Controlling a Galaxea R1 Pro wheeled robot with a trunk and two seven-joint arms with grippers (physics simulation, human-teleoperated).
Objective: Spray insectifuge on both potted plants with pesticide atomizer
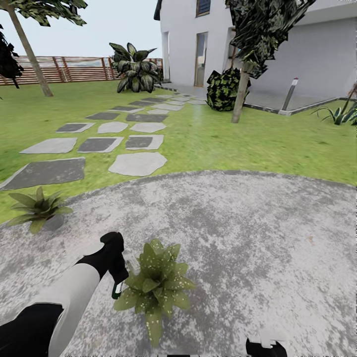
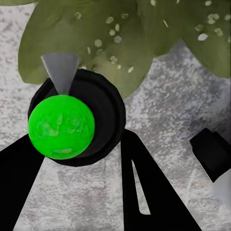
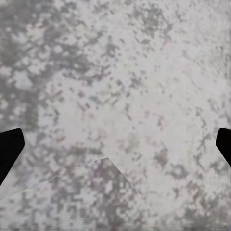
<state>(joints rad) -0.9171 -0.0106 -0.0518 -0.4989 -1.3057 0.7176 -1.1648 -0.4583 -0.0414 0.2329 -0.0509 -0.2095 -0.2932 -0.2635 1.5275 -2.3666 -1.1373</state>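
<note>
Atomizer clamped in the left gripper beside the nearer potted plant on the patio.

The left gripper (image 2: 79, 159) has its two dark fingers (image 2: 149, 192) closed on the pesticide atomizer (image 2: 72, 118), whose green-capped dark body sits between them, its pale nozzle aimed at the speckled leaves of the nearer potted plant (image 1: 156, 285), touching or just beside them. The second potted plant (image 1: 38, 208) sits well apart from it, at the patio (image 1: 248, 238) edge by the lawn. The right gripper (image 3: 115, 144) hangs over bare paving, its fingertips set wide apart, nothing between them.
</note>
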